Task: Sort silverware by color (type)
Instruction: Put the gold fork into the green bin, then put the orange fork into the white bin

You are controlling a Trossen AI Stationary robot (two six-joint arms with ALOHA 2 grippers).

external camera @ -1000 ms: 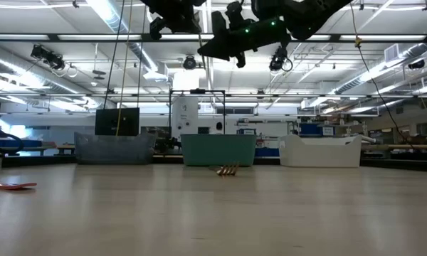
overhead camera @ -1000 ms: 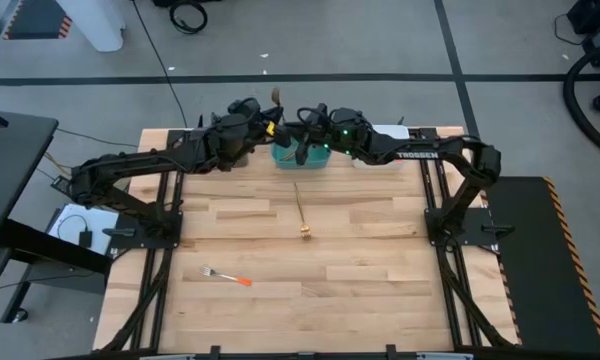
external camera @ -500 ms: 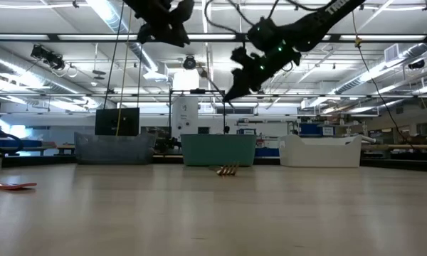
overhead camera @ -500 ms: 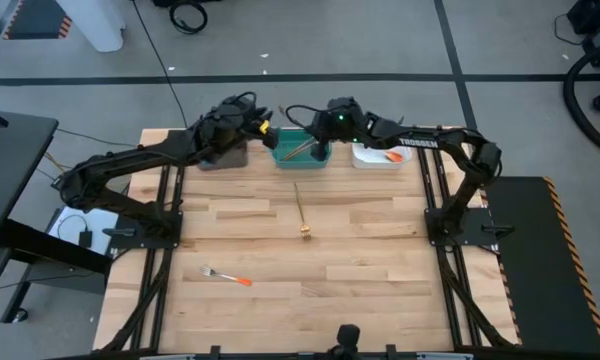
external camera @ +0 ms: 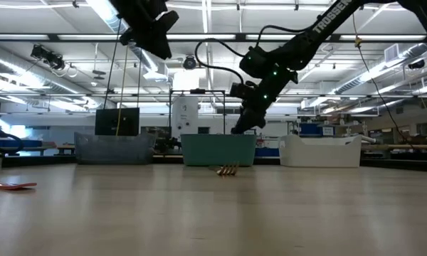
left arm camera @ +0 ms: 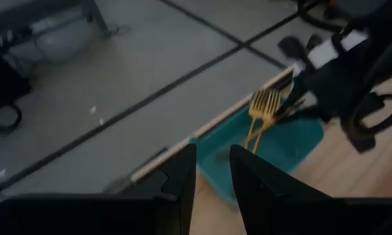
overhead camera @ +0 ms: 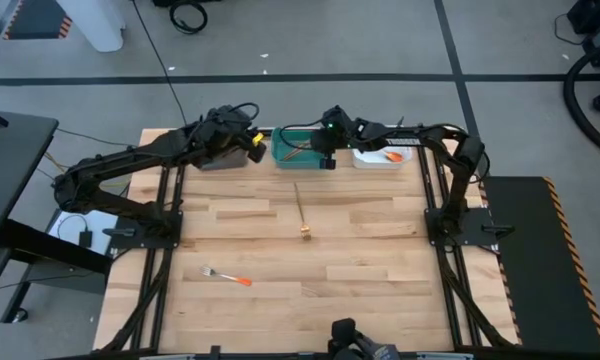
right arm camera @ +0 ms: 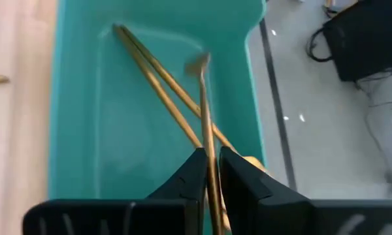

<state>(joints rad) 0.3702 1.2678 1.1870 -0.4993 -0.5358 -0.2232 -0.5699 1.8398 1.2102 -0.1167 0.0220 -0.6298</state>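
The orange fork (overhead camera: pixel 230 277) lies on the tabletop (overhead camera: pixel 380 260), well apart from both hands, toward the near edge. The left hand (overhead camera: pixel 248 143) is moving near the grey bin (overhead camera: pixel 212 160), a little apart and holding nothing. Next to it is the teal bin (overhead camera: pixel 283 150) with gold forks (right arm camera: pixel 157 85) already inside. One more gold fork (overhead camera: pixel 301 205) lies on the tabletop, near the right hand but outside the bin. The right hand (overhead camera: pixel 326 158) is low over the teal bin with a gold piece (right arm camera: pixel 204 98) right at it; I cannot tell if it grips the piece or has let it go. The white bin (overhead camera: pixel 370 160) is just beside this hand, on its outer side.

The step seems to be putting this gold piece into the teal bin. To do it well, I think the hand should stay over the middle of the bin, release fully, then lift straight up so the piece does not catch or tip over the wall
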